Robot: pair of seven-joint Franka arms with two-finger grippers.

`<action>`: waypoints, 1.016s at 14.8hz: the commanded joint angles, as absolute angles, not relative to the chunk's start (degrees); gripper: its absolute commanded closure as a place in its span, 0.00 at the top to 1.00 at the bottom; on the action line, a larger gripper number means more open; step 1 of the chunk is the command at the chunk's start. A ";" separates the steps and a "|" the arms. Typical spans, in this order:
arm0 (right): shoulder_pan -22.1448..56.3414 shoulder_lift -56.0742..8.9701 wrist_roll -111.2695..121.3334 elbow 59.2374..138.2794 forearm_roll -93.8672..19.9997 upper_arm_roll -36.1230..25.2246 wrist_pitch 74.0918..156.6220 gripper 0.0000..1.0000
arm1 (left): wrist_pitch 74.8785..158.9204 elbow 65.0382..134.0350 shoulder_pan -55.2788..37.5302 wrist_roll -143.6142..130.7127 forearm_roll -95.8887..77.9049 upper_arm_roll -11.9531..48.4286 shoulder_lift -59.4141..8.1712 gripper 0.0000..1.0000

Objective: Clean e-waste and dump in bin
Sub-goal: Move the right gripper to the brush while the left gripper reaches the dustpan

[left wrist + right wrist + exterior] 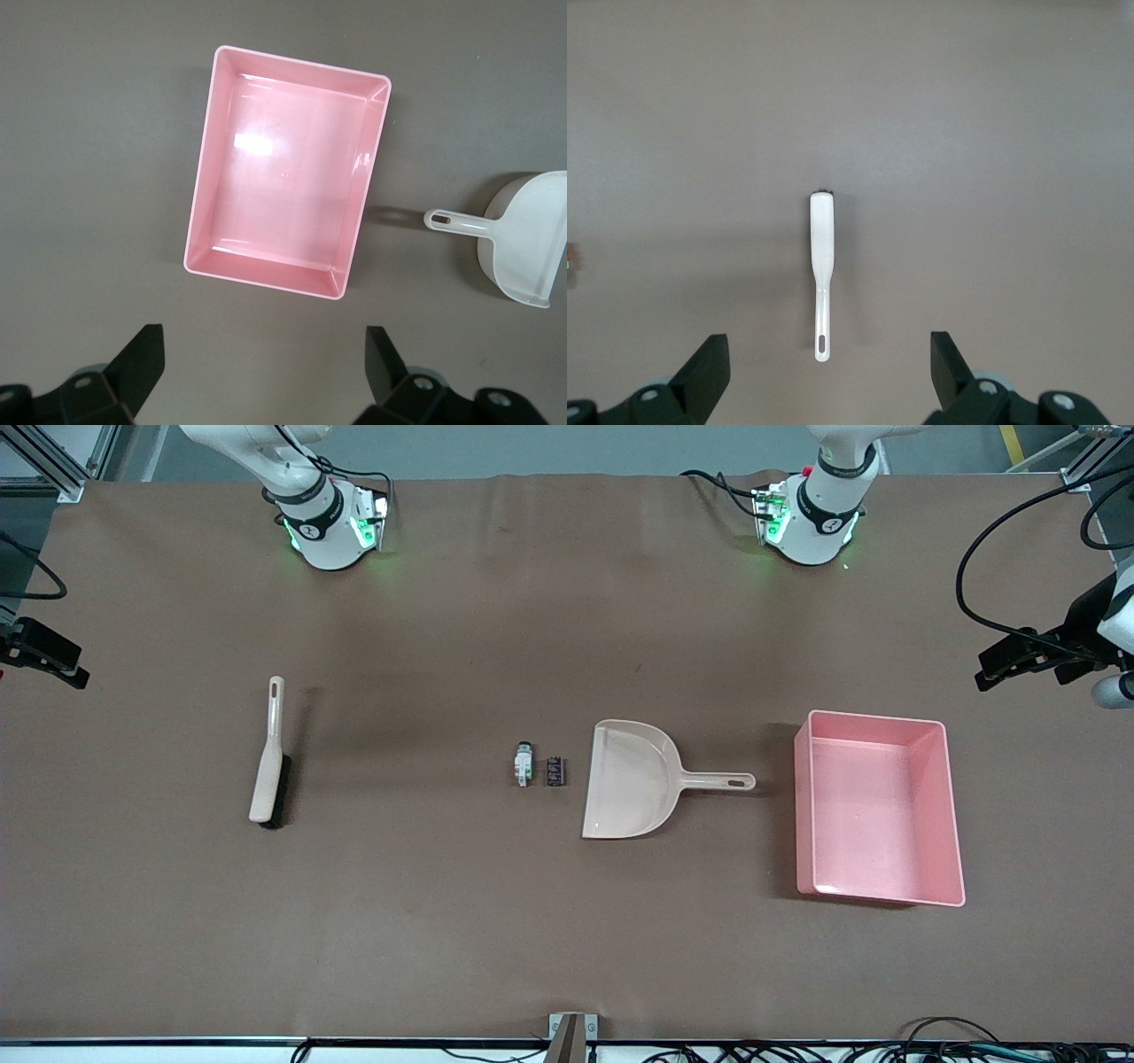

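Observation:
The e-waste lies mid-table as two tiny parts side by side: a white-grey one with green bits and a dark one. They sit just off the mouth of the beige dustpan. The pink bin stands past the dustpan's handle, toward the left arm's end, and looks bare inside. My left gripper hangs open and empty, high over the table beside the bin, and shows at the front view's edge. My right gripper hangs open and empty, high over the table off the brush's handle tip.
A beige hand brush with dark bristles lies toward the right arm's end, its handle pointing at the arm bases. The dustpan handle points at the bin. Brown cloth covers the whole table.

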State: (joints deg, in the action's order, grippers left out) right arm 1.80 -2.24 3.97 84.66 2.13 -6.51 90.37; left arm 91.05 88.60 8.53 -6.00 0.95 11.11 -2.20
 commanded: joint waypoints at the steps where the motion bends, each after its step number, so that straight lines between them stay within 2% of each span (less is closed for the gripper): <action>1: 1.67 -1.85 4.31 84.81 1.41 -6.42 90.09 1.00 | 89.39 87.36 8.35 -6.86 2.29 12.47 -2.64 1.00; 6: 1.67 -1.85 4.31 84.90 1.41 -6.42 90.09 1.00 | 89.21 86.75 8.44 -6.94 2.37 12.48 -2.81 1.00; 10: 1.67 -1.85 4.31 84.82 1.41 -6.42 90.09 1.00 | 85.52 86.92 8.52 -8.70 2.72 14.58 -2.55 1.00; 15: 2.02 -2.02 4.57 84.99 1.41 -6.42 90.26 1.00 | 88.31 86.92 8.09 -8.44 2.37 15.20 -5.44 1.00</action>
State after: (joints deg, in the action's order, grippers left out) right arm 1.83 -2.24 3.99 84.66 2.08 -6.47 90.33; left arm 87.10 88.25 8.24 -8.27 1.23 14.82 -3.21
